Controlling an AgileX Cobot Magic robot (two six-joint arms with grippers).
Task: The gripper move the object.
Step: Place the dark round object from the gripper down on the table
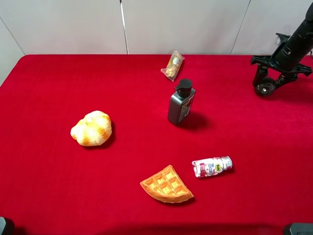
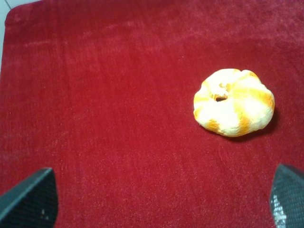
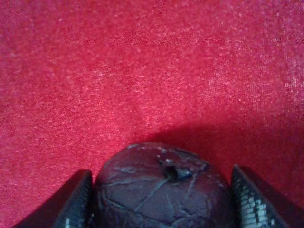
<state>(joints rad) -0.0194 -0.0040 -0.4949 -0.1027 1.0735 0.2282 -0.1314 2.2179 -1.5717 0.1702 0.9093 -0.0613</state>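
Observation:
The object, a small dark rough-skinned ball point(image 1: 265, 88), sits at the far right of the red cloth point(image 1: 49, 171), low over or on the cloth. My right gripper point(image 1: 267, 82) reaches down onto it from the right edge. In the right wrist view the ball point(image 3: 156, 190) fills the space between the two dark fingers point(image 3: 71, 204), and a small stem scar shows on top. The right gripper point(image 3: 161, 209) is shut on it. My left gripper point(image 2: 161, 202) is open and empty above bare red cloth, its two fingertips point(image 2: 28, 199) far apart.
A bread roll point(image 1: 91, 128) lies mid-left; it also shows in the left wrist view point(image 2: 233, 102). A dark grey pump bottle point(image 1: 181, 102) stands upright at the centre. A waffle wedge point(image 1: 166, 185), a small lying drink bottle point(image 1: 212, 166) and a wrapped snack point(image 1: 173, 65) lie around it.

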